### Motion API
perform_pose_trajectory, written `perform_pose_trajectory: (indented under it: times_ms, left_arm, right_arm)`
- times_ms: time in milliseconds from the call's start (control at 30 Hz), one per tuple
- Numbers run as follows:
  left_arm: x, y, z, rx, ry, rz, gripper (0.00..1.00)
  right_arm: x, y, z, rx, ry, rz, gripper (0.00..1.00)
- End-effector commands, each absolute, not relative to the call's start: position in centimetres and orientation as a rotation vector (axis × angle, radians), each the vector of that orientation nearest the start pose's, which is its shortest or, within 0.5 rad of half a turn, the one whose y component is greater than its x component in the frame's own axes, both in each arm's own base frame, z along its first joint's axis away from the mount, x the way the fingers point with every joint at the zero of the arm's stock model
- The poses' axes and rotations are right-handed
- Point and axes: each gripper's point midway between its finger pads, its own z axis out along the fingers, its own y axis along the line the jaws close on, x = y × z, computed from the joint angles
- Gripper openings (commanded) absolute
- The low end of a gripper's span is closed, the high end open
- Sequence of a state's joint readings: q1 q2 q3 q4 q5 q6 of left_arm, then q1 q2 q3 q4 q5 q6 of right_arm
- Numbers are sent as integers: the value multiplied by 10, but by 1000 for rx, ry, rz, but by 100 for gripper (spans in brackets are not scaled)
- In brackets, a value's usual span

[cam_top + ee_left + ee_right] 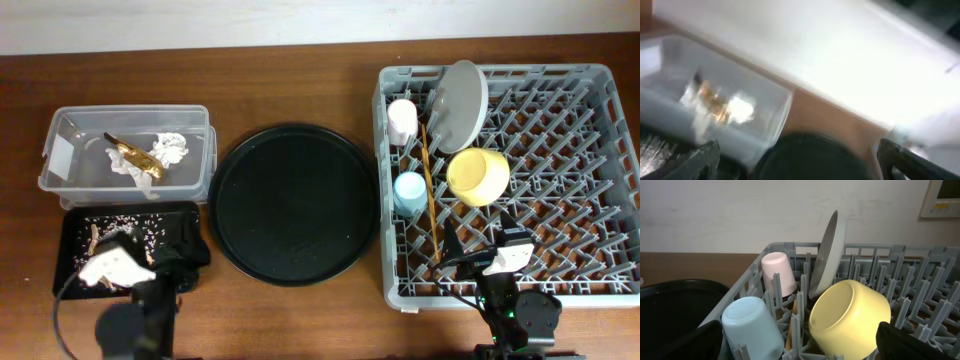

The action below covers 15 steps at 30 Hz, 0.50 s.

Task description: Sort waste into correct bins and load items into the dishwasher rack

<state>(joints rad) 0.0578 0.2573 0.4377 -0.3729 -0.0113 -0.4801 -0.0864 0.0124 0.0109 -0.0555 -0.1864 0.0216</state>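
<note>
Gaping wide: jaws of L gripper (797,155) & R gripper (800,337) (both empty).

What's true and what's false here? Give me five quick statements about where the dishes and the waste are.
1. The wrapper is in the tub. True.
2. The plate lies flat in the tub. False: it stands on edge in the rack.
3. The bowl is in the rack. True.
4. The pink cup stands outside the rack. False: it is in the rack, beside the plate.
5. The tissue lies in the rack. False: it is in the tub, next to the wrapper.
</note>
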Motion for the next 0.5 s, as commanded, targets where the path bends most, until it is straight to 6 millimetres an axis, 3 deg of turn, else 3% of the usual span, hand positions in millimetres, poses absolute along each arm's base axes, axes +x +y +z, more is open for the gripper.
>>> perform_pose_trajectory:
  times_ms: [0, 67, 167, 333, 467]
  left_arm:
    - [238, 15, 248, -399, 1418, -335, 99]
    - [239, 15, 241, -379, 1345, -344, 99]
    - [243, 15, 216, -388, 1381, -339, 99]
    - [246, 17, 154, -339, 1628, -192, 99]
    - [246, 13, 154, -13, 1662, 75, 99]
  right_arm:
    - [245, 11, 161, -65, 1628, 103, 98]
    - [245, 11, 161, -65, 1628, 103, 98]
    - [245, 11, 161, -65, 1628, 103, 98]
    - [245, 11, 161, -65, 1628, 103, 98]
    - [245, 11, 161, -65, 1628, 102, 98]
